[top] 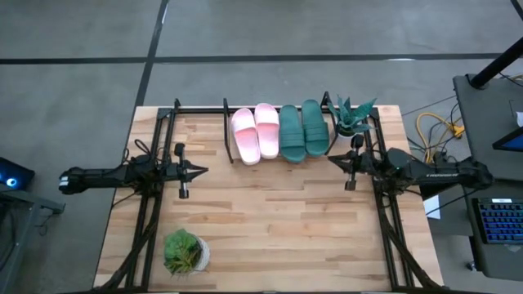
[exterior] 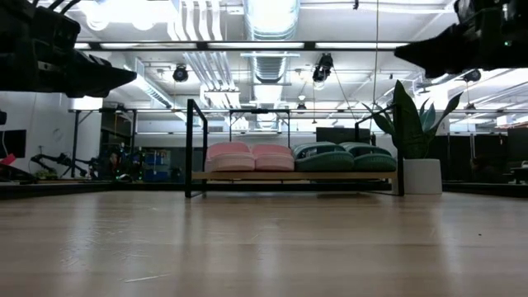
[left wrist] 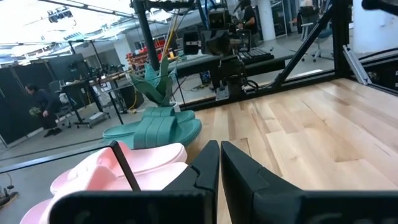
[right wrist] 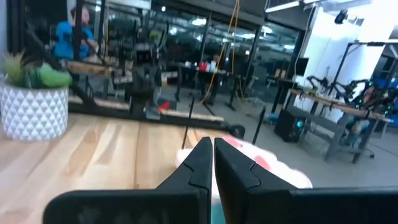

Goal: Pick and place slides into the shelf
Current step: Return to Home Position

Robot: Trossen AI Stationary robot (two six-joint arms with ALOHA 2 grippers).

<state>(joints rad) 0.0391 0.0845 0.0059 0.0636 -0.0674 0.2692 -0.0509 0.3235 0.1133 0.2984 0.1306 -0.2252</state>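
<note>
Two light pink slides [top: 255, 133] and two dark teal slides [top: 303, 129] lie side by side on the shelf [top: 226, 109] at the table's far edge, soles down on its pale wood board [exterior: 289, 175]. The pink slides [exterior: 249, 157] and the teal slides [exterior: 342, 157] also show in the low view. My left gripper [top: 204, 171] hovers shut above the table's left side, pointing right. My right gripper [top: 331, 159] hovers shut above the right side, pointing left. In the left wrist view the left gripper [left wrist: 219, 152] points past the pink slides [left wrist: 118, 171] and teal slides [left wrist: 155, 127].
A tall potted plant [top: 353, 116] stands at the shelf's right end. A small potted plant [top: 185, 251] in a white pot sits near the table's near left corner. The black arm-mount frames [top: 147, 220] run along both sides. Bare wood [top: 270, 220] lies between the arms.
</note>
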